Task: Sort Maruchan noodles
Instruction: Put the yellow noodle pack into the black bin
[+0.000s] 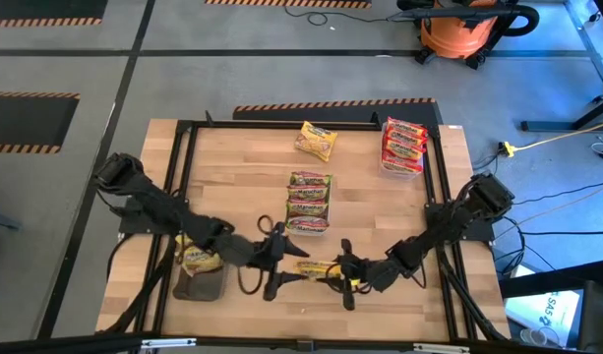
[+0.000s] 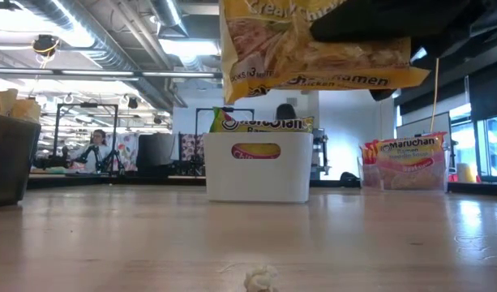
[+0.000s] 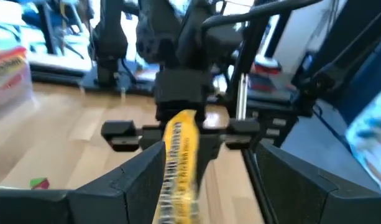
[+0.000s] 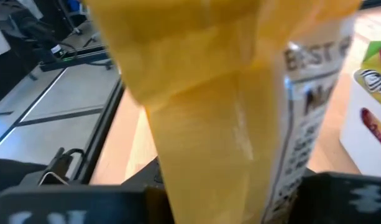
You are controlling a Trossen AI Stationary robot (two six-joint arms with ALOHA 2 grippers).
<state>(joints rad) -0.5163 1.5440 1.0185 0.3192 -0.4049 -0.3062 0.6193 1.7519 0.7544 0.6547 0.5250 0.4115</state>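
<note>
A yellow Maruchan noodles packet (image 1: 316,267) hangs above the table's near middle, between my two grippers. My right gripper (image 1: 340,273) comes from the right and is shut on it. My left gripper (image 1: 279,264) comes from the left and is open. Its two fingers (image 3: 131,180) stand on either side of the packet's left end (image 3: 178,180). In the low view the packet (image 2: 313,49) hangs high over the tabletop. My right gripper pinches the yellow packet's right end (image 3: 181,124) between its two fingers. It comes almost level from the table's right side. The packet stands on edge, its printed face toward the near side, lifted clear of the table and reaching out toward my left gripper.
A white bin (image 1: 308,224) of green packets stands mid-table. A clear tray (image 1: 402,167) with red packets is at the far right. One yellow packet (image 1: 316,140) lies at the far middle. A dark tray (image 1: 198,285) with yellow packets sits near left. A small crumb (image 2: 262,278) lies near the front edge.
</note>
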